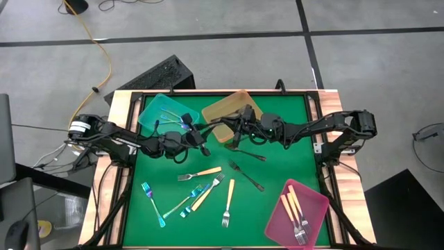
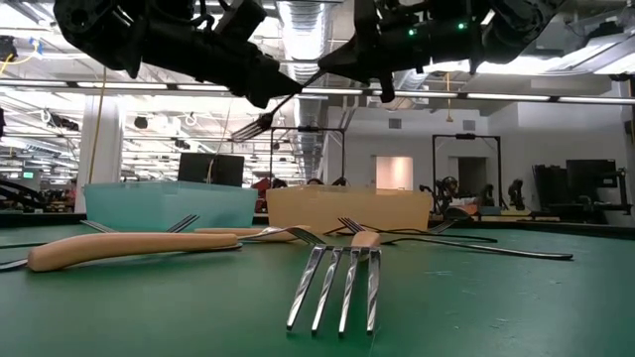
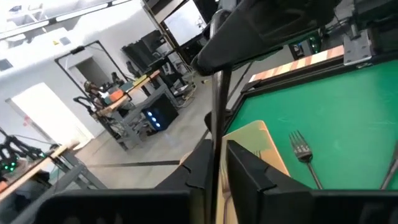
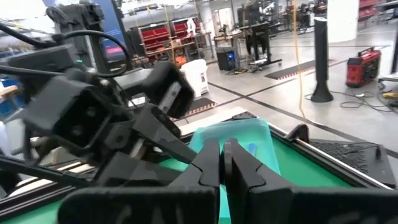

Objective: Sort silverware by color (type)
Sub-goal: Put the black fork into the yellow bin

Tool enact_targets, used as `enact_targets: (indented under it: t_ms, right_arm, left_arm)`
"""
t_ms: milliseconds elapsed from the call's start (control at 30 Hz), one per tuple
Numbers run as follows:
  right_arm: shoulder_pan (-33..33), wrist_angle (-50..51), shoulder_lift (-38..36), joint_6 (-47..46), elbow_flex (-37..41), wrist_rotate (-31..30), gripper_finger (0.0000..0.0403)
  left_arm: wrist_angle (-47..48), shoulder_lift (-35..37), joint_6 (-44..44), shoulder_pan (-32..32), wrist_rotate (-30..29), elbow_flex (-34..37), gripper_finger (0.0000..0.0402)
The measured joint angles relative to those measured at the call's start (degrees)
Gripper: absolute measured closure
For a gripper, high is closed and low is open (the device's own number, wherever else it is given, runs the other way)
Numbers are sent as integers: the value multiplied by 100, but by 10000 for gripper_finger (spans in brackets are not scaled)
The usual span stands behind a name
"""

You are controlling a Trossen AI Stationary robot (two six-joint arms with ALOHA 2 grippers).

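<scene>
My left claw (image 1: 201, 137) hangs over the gap between the teal tray (image 1: 163, 111) and the amber tray (image 1: 229, 107), clenched on the dark grey fork (image 2: 260, 124). The fork is aloft. In the low view its long axis slants, tines toward 8 o'clock and handle toward 2 o'clock. My left wrist view shows the handle pinched between my fingers (image 3: 244, 171); from above the fork is hard to pick out. My right claw (image 1: 234, 130) meets it at the handle end, also clamped tight.
</scene>
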State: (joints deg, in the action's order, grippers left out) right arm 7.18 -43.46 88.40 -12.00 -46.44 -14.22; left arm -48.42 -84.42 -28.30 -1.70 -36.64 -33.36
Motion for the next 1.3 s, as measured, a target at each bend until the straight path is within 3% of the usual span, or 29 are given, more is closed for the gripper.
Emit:
enact_targets:
  t_ms: [167, 400, 533, 800, 933, 1200, 1300]
  right_arm:
    - [64, -12, 2, 20, 0, -330, 379]
    - [575, 221, 0, -331, 0, -201, 379]
    - [1083, 429, 1, -738, 4, 355, 379]
    - [2166, 1194, 0, -1204, 2, 1699, 379]
    - [2541, 1392, 0, -1271, 45, 1991, 379]
    - [2760, 774, 236, -1842, 580, 2283, 379]
    - [2820, -220, 623, -2231, 771, 2624, 379]
  left_arm:
    - [3, 0, -273, -36, 25, 0, 325]
    - [85, 250, -660, -312, -564, 0, 280]
    - [201, 533, -723, -512, -919, 0, 279]
    - [540, 1303, -687, -897, -1074, 0, 279]
    - [975, 1738, -493, -1004, -1064, 0, 279]
    - [1964, 2305, 252, -1020, -876, 0, 279]
    - [2094, 2350, 405, -1020, -761, 0, 279]
